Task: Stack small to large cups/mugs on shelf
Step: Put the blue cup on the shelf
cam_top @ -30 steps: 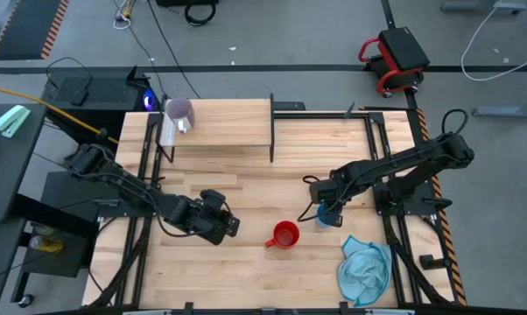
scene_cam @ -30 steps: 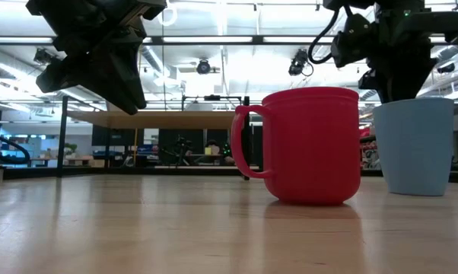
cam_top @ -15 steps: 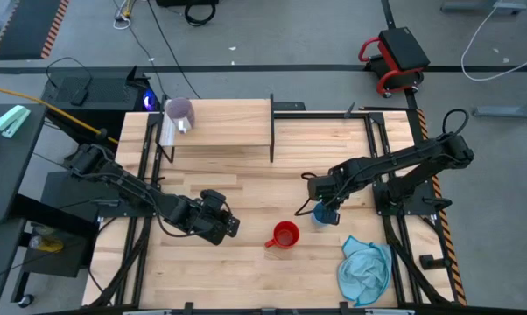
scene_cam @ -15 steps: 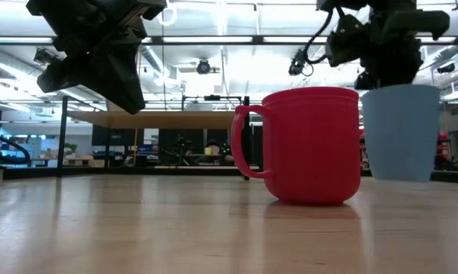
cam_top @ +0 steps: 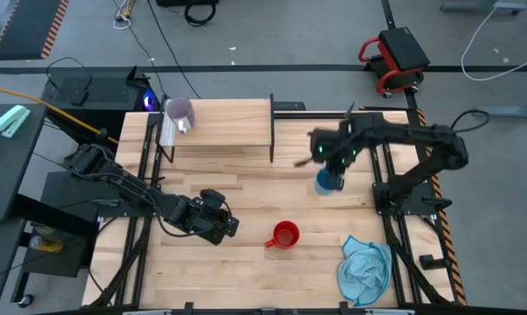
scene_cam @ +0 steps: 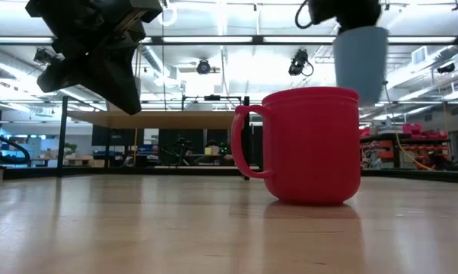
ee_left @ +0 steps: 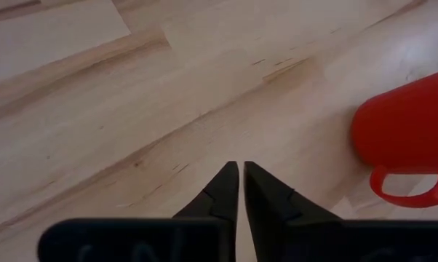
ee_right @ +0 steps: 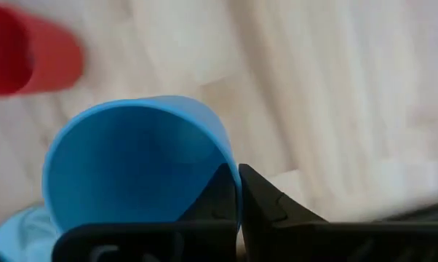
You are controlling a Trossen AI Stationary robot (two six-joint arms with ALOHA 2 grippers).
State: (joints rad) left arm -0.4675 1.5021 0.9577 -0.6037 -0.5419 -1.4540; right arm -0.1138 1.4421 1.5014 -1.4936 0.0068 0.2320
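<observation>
My right gripper (cam_top: 332,171) is shut on the light blue cup (cam_top: 327,182), high above the table's right middle; the cup also shows in the low view (scene_cam: 360,61). The red cup (cam_top: 285,234) with a handle stands on its base near the table's front middle. The pale purple cup (cam_top: 179,113) stands on the shelf (cam_top: 228,122) at its left end. My left gripper (cam_top: 231,225) is shut and empty, above the table left of the red cup (ee_left: 408,135). My right gripper pinches the light blue cup's wall at its rim (ee_right: 220,161), one finger inside the cup and one outside. The fingers come from above, pointing down. The cup hangs upright below them, lifted clear of the table.
A light blue cloth (cam_top: 366,269) lies crumpled at the table's near right corner. Black metal frame rails (cam_top: 382,157) run along the table's left and right sides. Bare wood lies between the shelf and the red cup.
My right gripper has risen with the light blue cup and gone toward the table's far edge. The cup, which stood on the table right of the red cup, is now lifted clear and stays upright.
</observation>
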